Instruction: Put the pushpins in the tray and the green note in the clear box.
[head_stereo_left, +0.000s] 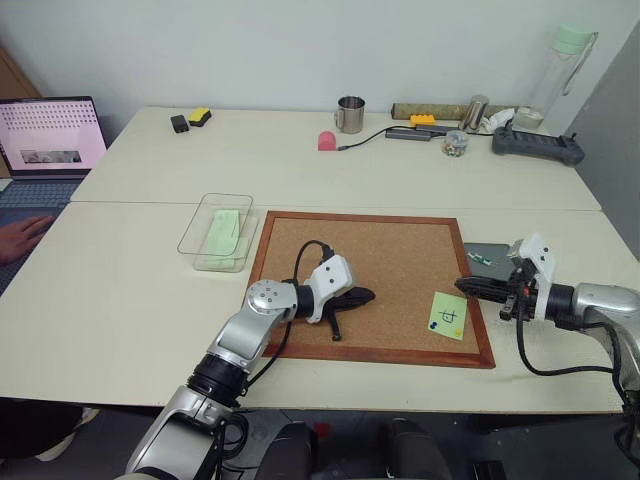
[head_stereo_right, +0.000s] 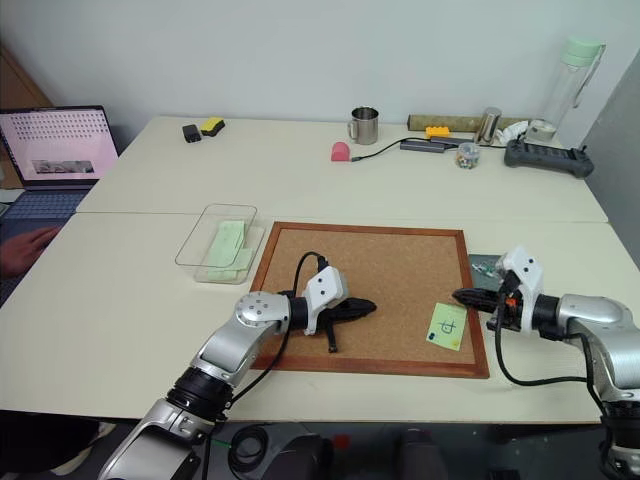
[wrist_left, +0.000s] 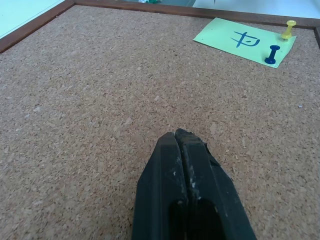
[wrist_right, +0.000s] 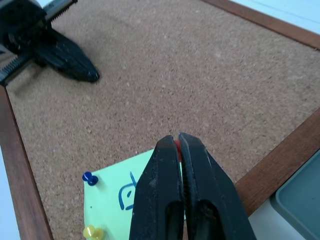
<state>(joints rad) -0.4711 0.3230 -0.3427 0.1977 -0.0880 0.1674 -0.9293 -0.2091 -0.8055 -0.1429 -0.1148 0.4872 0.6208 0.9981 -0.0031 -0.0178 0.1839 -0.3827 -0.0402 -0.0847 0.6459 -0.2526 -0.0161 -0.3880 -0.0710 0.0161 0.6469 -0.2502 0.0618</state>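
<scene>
From my head, the green note (head_stereo_left: 448, 315) lies flat on the grainy corkboard (head_stereo_left: 390, 262), near its right frame; the grey tray (head_stereo_left: 487, 258) and clear box (head_stereo_left: 214, 232) flank it on the tabletop (head_stereo_left: 120, 290). My left wrist shows my left jaws (wrist_left: 178, 136) pressed together over cork. My right wrist shows my right jaws (wrist_right: 178, 139) pinching a red pushpin (wrist_right: 177, 144) above the note, where blue (wrist_right: 89, 178) and yellow (wrist_right: 92, 232) pins stand

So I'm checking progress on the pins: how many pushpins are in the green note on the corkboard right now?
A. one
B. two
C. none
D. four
B: a blue pushpin and a yellow pushpin stand in the green note along one edge.
</scene>
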